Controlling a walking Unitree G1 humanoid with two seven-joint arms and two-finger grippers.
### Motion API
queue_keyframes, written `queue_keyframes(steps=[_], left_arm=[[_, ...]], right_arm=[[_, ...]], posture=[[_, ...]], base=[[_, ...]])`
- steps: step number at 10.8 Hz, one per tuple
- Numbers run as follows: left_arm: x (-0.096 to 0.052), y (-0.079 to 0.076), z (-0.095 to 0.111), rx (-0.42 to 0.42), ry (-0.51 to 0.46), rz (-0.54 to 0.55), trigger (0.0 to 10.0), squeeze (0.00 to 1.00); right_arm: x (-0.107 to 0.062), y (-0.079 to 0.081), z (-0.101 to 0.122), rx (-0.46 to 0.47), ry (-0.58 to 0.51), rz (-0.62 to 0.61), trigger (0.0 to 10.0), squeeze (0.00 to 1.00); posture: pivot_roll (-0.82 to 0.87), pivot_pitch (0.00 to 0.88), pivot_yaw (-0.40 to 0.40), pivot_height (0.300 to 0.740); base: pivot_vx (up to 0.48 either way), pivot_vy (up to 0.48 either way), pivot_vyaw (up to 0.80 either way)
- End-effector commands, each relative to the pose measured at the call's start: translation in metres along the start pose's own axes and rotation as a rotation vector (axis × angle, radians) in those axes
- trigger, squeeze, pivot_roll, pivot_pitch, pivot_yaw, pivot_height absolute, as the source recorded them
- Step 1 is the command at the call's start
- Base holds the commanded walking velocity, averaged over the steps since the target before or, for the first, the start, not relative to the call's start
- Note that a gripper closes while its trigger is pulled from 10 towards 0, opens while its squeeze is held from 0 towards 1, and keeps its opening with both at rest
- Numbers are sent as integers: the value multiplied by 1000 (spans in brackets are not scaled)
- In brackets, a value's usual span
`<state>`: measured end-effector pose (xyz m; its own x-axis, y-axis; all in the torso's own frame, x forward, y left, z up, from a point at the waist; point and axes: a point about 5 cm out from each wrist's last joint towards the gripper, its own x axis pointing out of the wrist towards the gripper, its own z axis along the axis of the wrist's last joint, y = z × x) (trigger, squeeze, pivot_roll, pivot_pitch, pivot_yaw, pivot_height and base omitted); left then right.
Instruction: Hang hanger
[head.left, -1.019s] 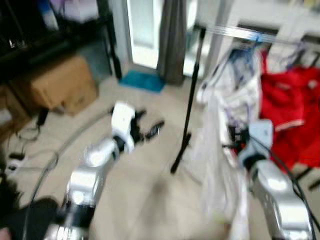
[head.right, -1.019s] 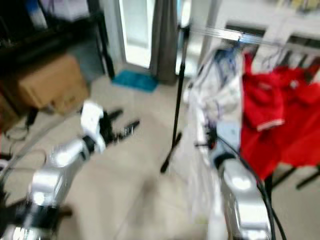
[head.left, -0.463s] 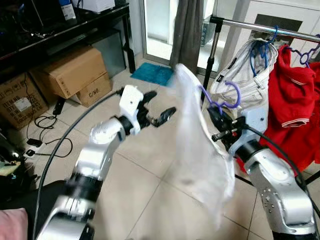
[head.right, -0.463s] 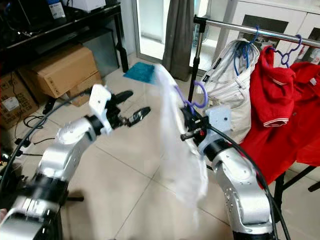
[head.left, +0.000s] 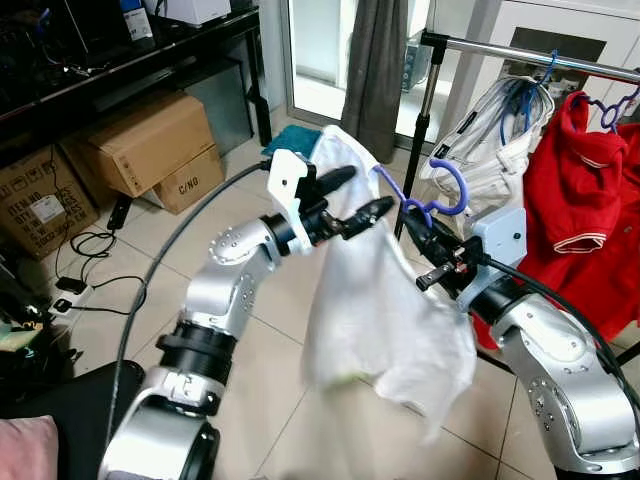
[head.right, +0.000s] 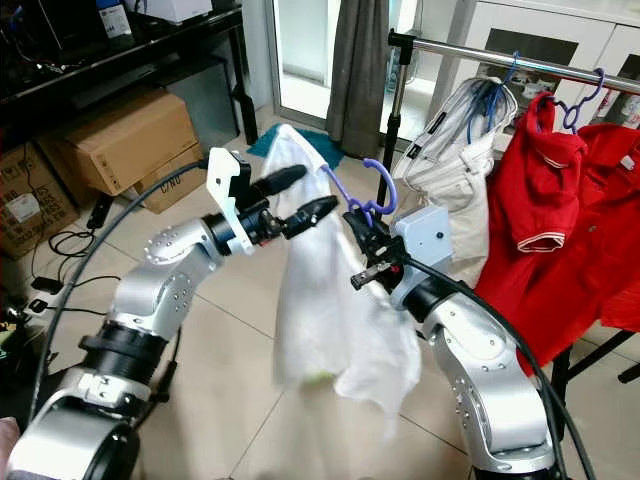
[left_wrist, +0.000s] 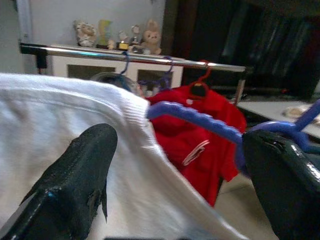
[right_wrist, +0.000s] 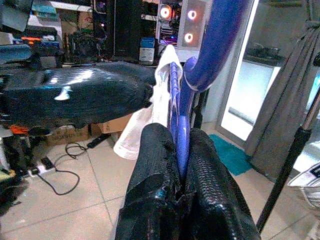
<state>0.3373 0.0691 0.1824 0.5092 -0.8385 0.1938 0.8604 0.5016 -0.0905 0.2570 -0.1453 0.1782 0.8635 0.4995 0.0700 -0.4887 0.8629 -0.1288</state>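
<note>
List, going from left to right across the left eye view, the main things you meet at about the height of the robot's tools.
Cardboard boxes → left tool → white shirt → purple hanger hook → right tool → white garment on the rail → red shirt.

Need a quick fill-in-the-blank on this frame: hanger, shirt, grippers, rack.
1. The right gripper is shut on a ____ hanger.
2. The shirt draped on that hanger is ____.
3. The left gripper, at the shirt's shoulder, has its fingers ____.
4. The polo shirts already hanging on the rack are ____.

Missing words: purple; white; open; red
</note>
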Motion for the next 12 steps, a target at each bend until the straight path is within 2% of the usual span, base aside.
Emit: queue_keyframes(steps=[1, 2, 3, 4, 5, 7, 12], left_arm=[[-3, -1, 1, -5, -1, -7, 10000, 0], [-4, 2, -4, 9, 29, 13, 10000, 0], [-6, 15, -12, 68, 133, 123, 10000, 0], [-7, 21, -12, 67, 138, 176, 0, 0], [-6, 22, -11, 67, 141, 178, 0, 0], [-1, 20, -10, 58, 123, 149, 0, 0], [6, 12, -10, 25, 97, 101, 0, 0]], right_arm=[[3, 1, 10, -47, -43, 7, 0, 0], [5, 2, 10, -60, -43, 9, 0, 0], [8, 4, 13, -81, -53, 22, 0, 0], [10, 6, 16, -95, -62, 36, 0, 0], [11, 7, 17, -103, -65, 44, 0, 0], [13, 13, 19, -175, -51, 66, 0, 0], [15, 3, 13, -223, -3, -30, 0, 0]], posture=[[-222, 8, 61, 740], [-220, 7, 58, 740], [-219, 6, 54, 740], [-221, 5, 53, 740], [-222, 5, 54, 740], [-229, 1, 61, 740], [-230, 0, 73, 740]], base=[[0, 0, 0], [0, 0, 0], [0, 0, 0], [0, 0, 0], [0, 0, 0], [0, 0, 0], [0, 0, 0]])
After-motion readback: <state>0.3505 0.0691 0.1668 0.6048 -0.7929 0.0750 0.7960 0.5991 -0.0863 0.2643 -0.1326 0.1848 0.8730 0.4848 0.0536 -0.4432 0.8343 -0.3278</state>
